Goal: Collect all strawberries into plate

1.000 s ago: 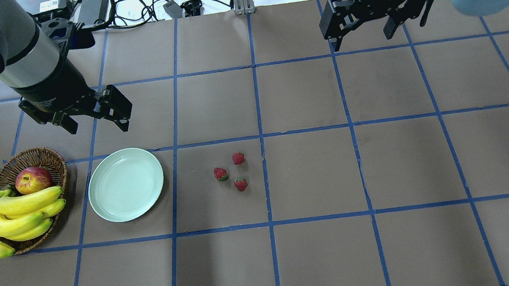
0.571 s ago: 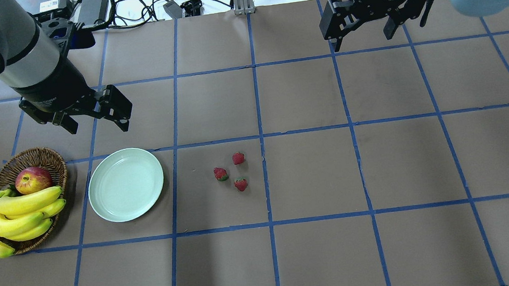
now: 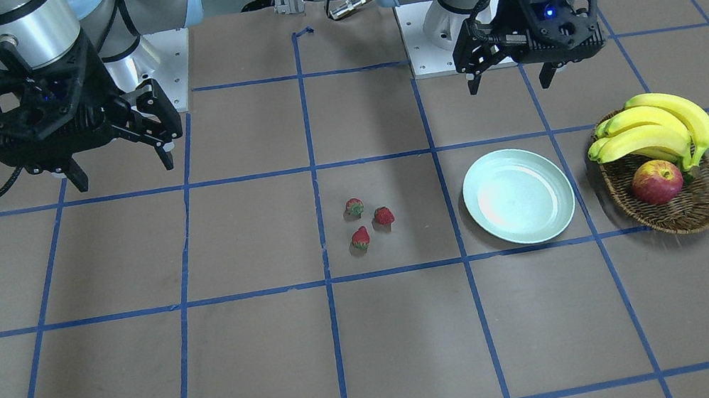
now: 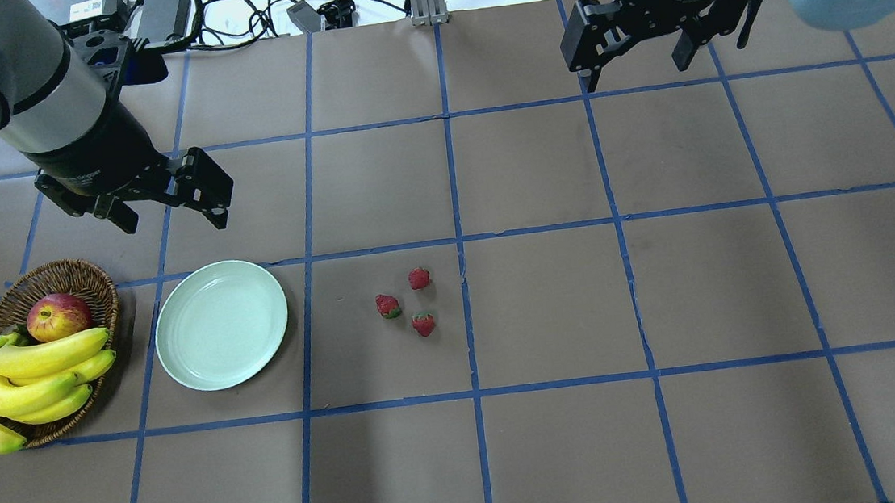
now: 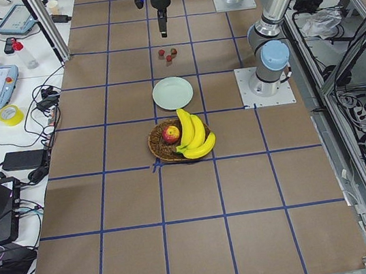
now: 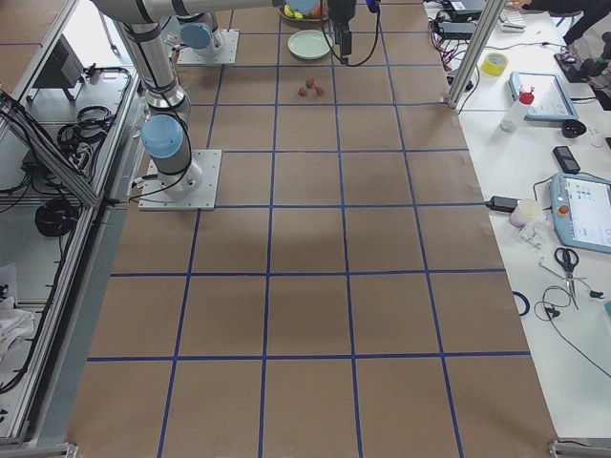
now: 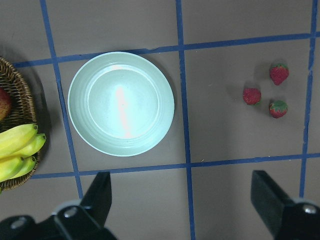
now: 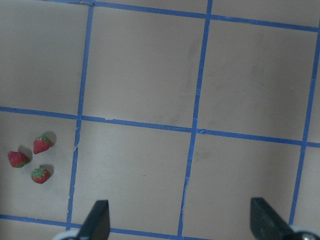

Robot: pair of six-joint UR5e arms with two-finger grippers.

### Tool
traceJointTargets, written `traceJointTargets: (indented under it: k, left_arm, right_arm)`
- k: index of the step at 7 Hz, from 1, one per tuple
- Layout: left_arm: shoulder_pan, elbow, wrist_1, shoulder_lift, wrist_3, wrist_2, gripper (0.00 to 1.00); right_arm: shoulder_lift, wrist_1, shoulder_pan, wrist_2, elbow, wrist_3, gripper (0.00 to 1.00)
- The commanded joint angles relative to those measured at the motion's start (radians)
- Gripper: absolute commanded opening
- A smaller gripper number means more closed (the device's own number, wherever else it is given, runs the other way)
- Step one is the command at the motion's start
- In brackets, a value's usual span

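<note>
Three small red strawberries lie close together on the brown table near its middle, and also show in the front view. The pale mint-green plate sits to their left in the overhead view with nothing in it. My left gripper hangs open, just above the plate in the overhead image, holding nothing. Its wrist view takes in the plate and the strawberries. My right gripper hangs open and unloaded at the upper right, far from the berries.
A brown wicker basket left of the plate holds a bunch of bananas and a red-yellow apple. Cables and power bricks lie past the table's top edge. Blue tape lines grid the table.
Both grippers have kept their places in the overhead view and stay open. The strawberries, plate and basket have not moved.
</note>
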Motion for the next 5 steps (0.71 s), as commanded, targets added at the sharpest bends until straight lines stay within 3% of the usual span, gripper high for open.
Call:
traceJointTargets:
  k: [1, 5]
  left_arm:
    - [0.000, -0.001, 0.002, -0.002, 0.000, -0.001, 1.00]
    - [0.000, -0.001, 0.005, -0.017, -0.002, -0.001, 1.00]
  right_arm:
    - [-0.001, 0.000, 0.000, 0.001, -0.001, -0.001, 1.00]
    - [-0.001, 0.001, 0.000, 0.002, -0.001, -0.001, 1.00]
